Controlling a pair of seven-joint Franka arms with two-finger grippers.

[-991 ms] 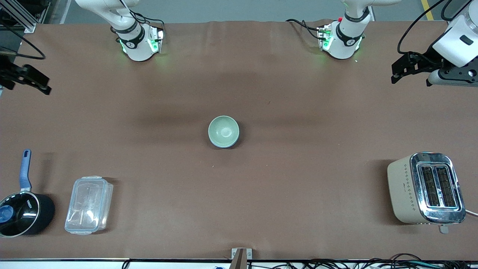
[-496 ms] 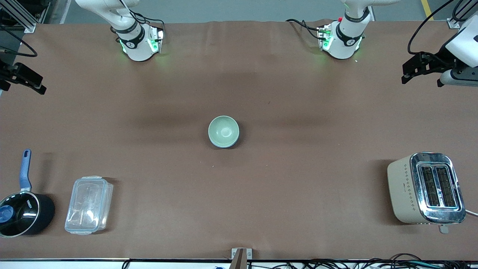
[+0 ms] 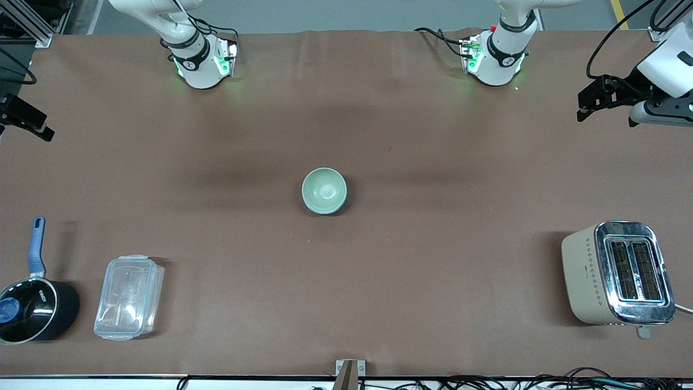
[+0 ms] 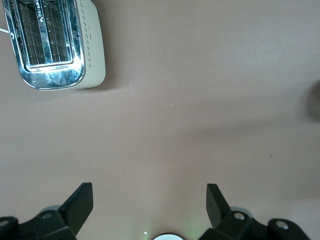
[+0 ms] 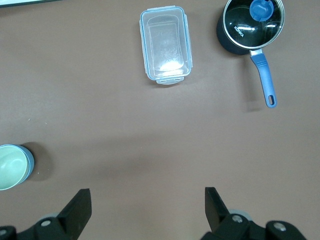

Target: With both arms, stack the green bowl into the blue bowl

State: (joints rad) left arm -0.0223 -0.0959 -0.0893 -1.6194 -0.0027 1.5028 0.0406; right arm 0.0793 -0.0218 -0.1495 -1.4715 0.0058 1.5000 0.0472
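Note:
The green bowl (image 3: pixel 324 189) sits nested inside the blue bowl (image 3: pixel 337 208) at the middle of the table; only a thin blue edge shows round it. The pair also shows at the edge of the right wrist view, the green bowl (image 5: pixel 9 167) inside the blue bowl (image 5: pixel 29 160). My left gripper (image 3: pixel 586 106) is open and empty, up over the left arm's end of the table (image 4: pixel 149 200). My right gripper (image 3: pixel 38 127) is open and empty over the right arm's end (image 5: pixel 147 202). Both are well away from the bowls.
A cream and chrome toaster (image 3: pixel 617 273) stands near the front at the left arm's end. A clear lidded plastic box (image 3: pixel 129 298) and a black pot with a blue handle (image 3: pixel 33 303) stand near the front at the right arm's end.
My right gripper has drawn farther out toward its end of the table. My left gripper moved outward, then back a little. The bowls have not moved.

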